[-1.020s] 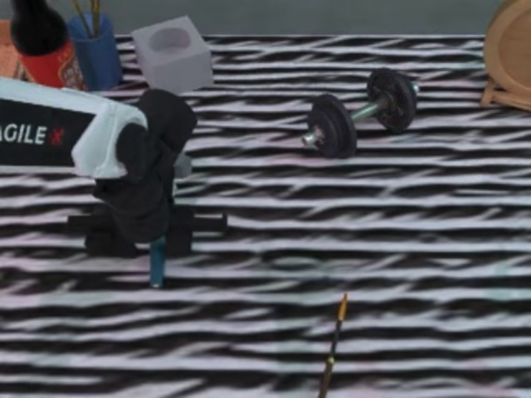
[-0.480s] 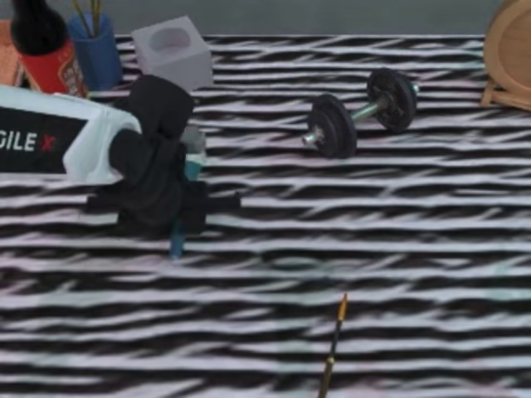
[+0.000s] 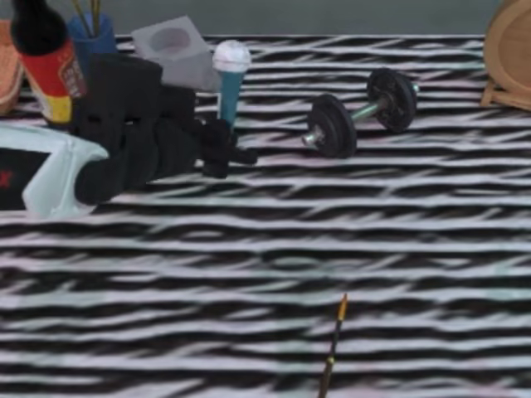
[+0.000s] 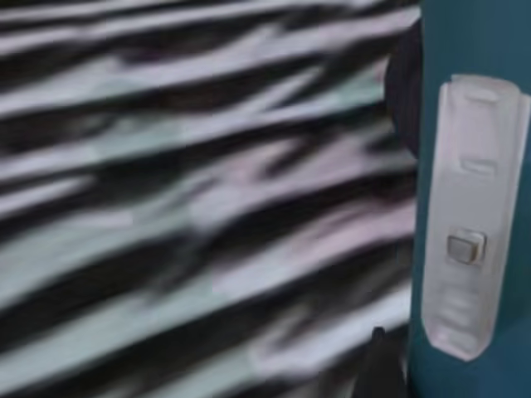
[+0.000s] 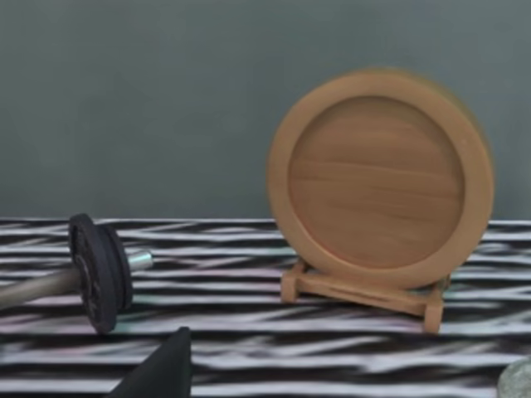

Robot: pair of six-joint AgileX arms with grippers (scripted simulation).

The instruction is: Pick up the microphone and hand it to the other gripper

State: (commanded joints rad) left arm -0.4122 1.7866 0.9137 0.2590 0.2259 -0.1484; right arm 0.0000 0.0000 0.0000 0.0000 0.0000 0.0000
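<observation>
You have a worktop (image 3: 398,240) covered in wavy black-and-white stripes. On it, at the far left, stand a dark bottle (image 3: 41,58) with a red label, a blue cup (image 3: 98,51) holding thin sticks, and a grey block (image 3: 174,51) with a round hollow. A black dumbbell (image 3: 361,112) lies right of centre. At the far right a round wooden disc (image 3: 508,54) stands on its stand. A thin paintbrush (image 3: 333,344) lies at the near edge.
</observation>
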